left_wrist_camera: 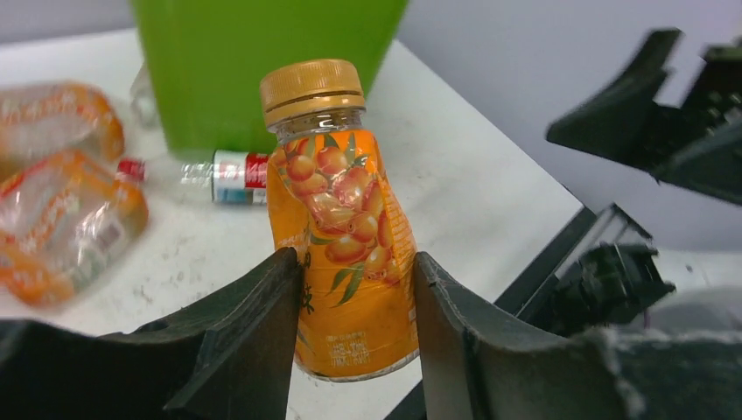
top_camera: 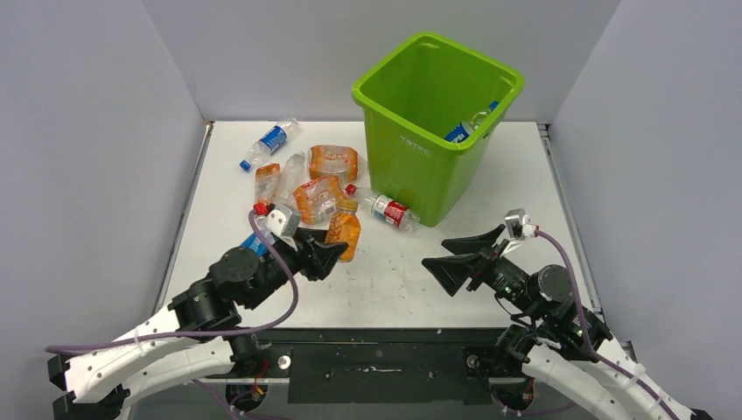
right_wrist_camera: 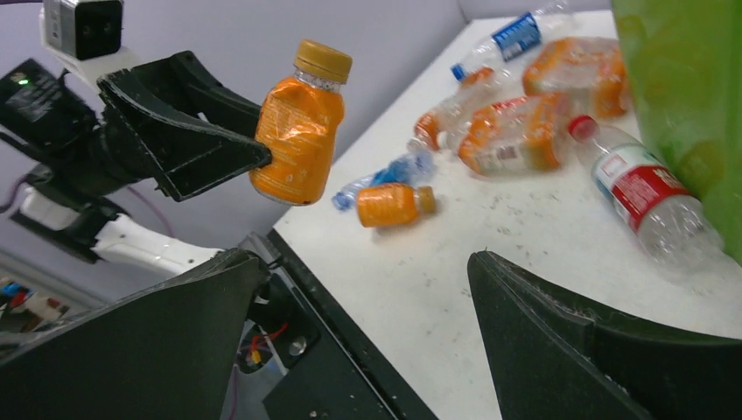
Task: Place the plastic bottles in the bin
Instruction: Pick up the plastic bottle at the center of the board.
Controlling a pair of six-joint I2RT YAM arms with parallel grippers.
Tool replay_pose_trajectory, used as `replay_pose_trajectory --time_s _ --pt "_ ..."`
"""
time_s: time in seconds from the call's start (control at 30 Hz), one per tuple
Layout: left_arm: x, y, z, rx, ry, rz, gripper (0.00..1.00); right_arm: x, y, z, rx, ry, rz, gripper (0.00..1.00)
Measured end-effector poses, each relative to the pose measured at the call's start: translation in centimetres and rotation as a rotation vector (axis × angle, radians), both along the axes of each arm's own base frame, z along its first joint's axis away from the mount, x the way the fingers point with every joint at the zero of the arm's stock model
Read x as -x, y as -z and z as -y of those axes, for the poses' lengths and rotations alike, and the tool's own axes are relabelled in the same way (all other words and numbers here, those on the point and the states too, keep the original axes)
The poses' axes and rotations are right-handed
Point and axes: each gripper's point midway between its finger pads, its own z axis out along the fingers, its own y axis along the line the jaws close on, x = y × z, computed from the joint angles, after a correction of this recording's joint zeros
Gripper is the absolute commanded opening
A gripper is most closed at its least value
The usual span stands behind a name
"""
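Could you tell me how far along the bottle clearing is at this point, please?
Early on. Done: at least one blue-labelled bottle lies in the green bin. In hand: the left tool grips an orange juice bottle, lifted off the table; the right tool is open and empty. Left: several others on the table, including a red-labelled one beside the bin.

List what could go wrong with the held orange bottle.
1. The left gripper pinches the orange bottle low on its crumpled body; it might slip or tip.
2. The bin is tall; a low swing could strike its rim.
3. The open right gripper sits nearby; the arms could clash.
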Motion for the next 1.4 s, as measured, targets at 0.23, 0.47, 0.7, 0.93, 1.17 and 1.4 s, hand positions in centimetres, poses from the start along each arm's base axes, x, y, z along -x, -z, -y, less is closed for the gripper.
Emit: replay_pose_trajectory --time_s 0.23,0.47,0.7,0.93,1.17,1.4 --pt "3.9 -1.8 2.4 -0.189 0.38 0.34 0.09 1.5 -5.0 -1.6 -0.08 -0.127 0.101 0.96" --pt "4.7 4.5 4.1 -0.239 0.496 0.487 0.0 -0.7 -6.2 -4.2 -0.051 -0.139 0.073 0.97" --pt "4.9 2.5 3.7 -0.155 0.462 0.6 0.0 -1.9 -5.2 -6.5 -0.071 -0.158 -0.001 0.98" --pt "5.0 -0.4 2.6 -0.078 0.406 0.67 0.0 -1.2 -3.1 -9.9 -0.055 -0.223 -0.07 0.98" --pt "4.9 -0.4 2.6 -0.078 0.399 0.666 0.0 0.7 -1.8 -12.7 -0.003 -0.254 -0.071 0.95" --pt "4.9 -0.3 2.6 -0.08 0.401 0.664 0.0 -0.7 -2.6 -12.4 -0.015 -0.14 -0.038 0.89"
